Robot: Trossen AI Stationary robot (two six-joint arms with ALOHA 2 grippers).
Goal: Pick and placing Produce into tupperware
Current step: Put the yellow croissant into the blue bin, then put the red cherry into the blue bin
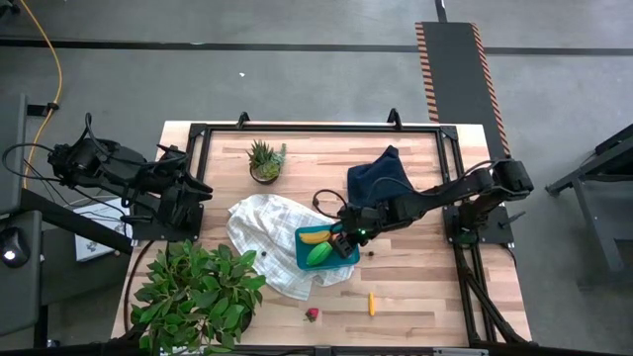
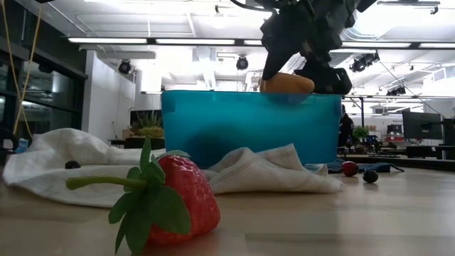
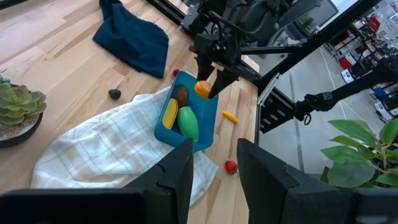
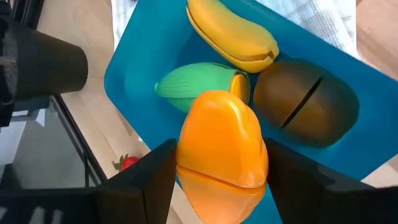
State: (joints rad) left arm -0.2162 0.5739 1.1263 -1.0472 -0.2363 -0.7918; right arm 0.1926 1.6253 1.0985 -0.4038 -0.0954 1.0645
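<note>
The teal tupperware point(image 1: 326, 247) stands on a white checked cloth point(image 1: 262, 232) at the table's middle. In it lie a yellow banana point(image 4: 233, 34), a green fruit point(image 4: 193, 84) and a brown round one point(image 4: 308, 102). My right gripper point(image 4: 221, 177) is shut on an orange wedge point(image 4: 221, 137) just above the box's rim point(image 2: 249, 96). A tiny carrot point(image 1: 371, 304) and a red strawberry point(image 1: 313, 314) lie on the wood near the front edge. My left gripper point(image 3: 214, 168) waits open at the table's left edge, holding nothing. My right gripper pinches the orange wedge by its two opposite sides point(image 4: 186, 155) between its two fingers. The fingers point(image 3: 219, 79) slant down from the table's right side. The wedge hangs clear over the box, above the green fruit and the brown one.
A dark navy cloth point(image 1: 381, 178) lies behind the box at the right. A potted succulent point(image 1: 265, 161) stands a little left of middle, and a big leafy plant point(image 1: 198, 292) fills the near left corner. A red berry point(image 2: 349, 168) and dark berries point(image 2: 370, 176) lie beside the box.
</note>
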